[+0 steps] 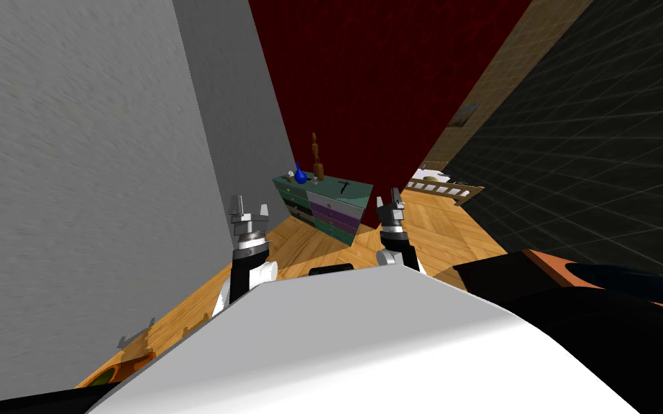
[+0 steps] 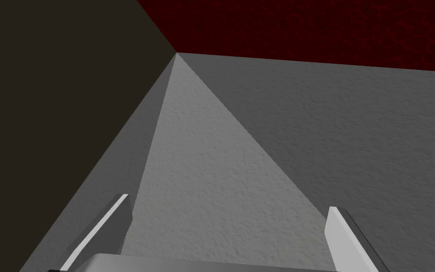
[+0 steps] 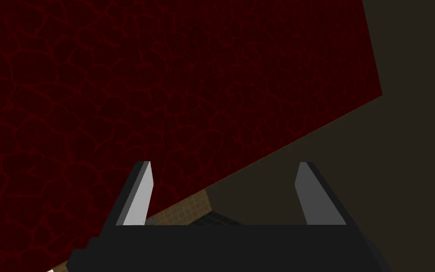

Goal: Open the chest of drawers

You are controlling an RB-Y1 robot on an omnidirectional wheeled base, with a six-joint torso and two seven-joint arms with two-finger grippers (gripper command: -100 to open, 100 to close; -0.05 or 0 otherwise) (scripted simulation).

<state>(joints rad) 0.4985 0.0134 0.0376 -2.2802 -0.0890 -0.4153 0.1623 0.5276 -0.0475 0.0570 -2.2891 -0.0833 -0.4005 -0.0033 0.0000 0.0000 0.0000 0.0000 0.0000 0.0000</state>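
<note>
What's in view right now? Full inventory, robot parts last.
chest of drawers: one, teal with purple and dark drawer fronts, against the dark red wall, ahead of both grippers
blue object: one, blue, on the chest's top
brown figure: one, brown, upright on the chest's top beside the blue object
dark object: one, black, lying on the chest's top
railed furniture: one, pale, on the floor to the chest's right
floor: one, orange-brown wood
grey wall: one, grey, on my left
dark red wall: one, behind the chest
tiled wall: one, near-black, on my right
left gripper: one, light grey fingers, open, holding nothing
right gripper: one, light grey fingers, open, holding nothing
</note>
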